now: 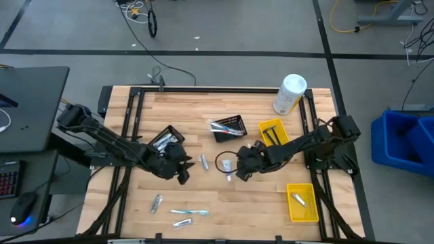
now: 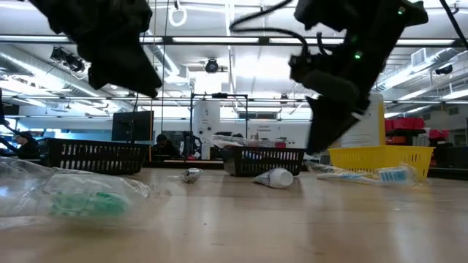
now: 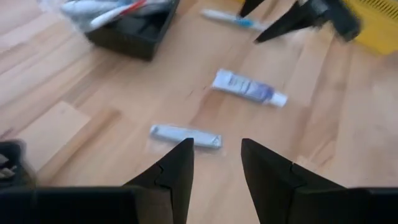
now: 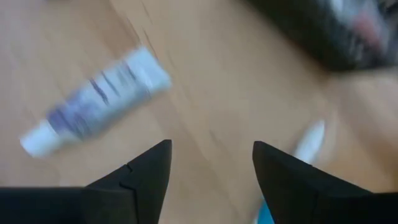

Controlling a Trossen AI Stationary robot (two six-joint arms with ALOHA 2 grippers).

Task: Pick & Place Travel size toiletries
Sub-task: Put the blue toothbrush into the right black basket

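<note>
two grippers hung over the middle of the table [image 1: 203,102], both with jaws parted and nothing between them. the left gripper [image 3: 214,165] hovered just short of a small silvery packet [image 3: 185,135], which lay flat on the wood directly ahead of its fingertips, long axis running crosswise to the line of reach, so the fingers would straddle its length if lowered a little forward. beyond the packet lay a mini toothpaste tube [image 3: 250,88], cap end pointing away toward the right arm. the right gripper [image 4: 211,165] was above bare wood, with that same tube off to one side of its fingers and a blue-white toothbrush [image 4: 308,144] to the other side; neither sat between the jaws. judging from the overhead view, the left gripper was nearer the packet, the right gripper nearer the tube. other toiletries were scattered near the table's front edge, a toothbrush [image 1: 190,213] among them, while a black mesh basket [image 1: 227,127] and a yellow tray [image 1: 302,203] already held items.
</note>
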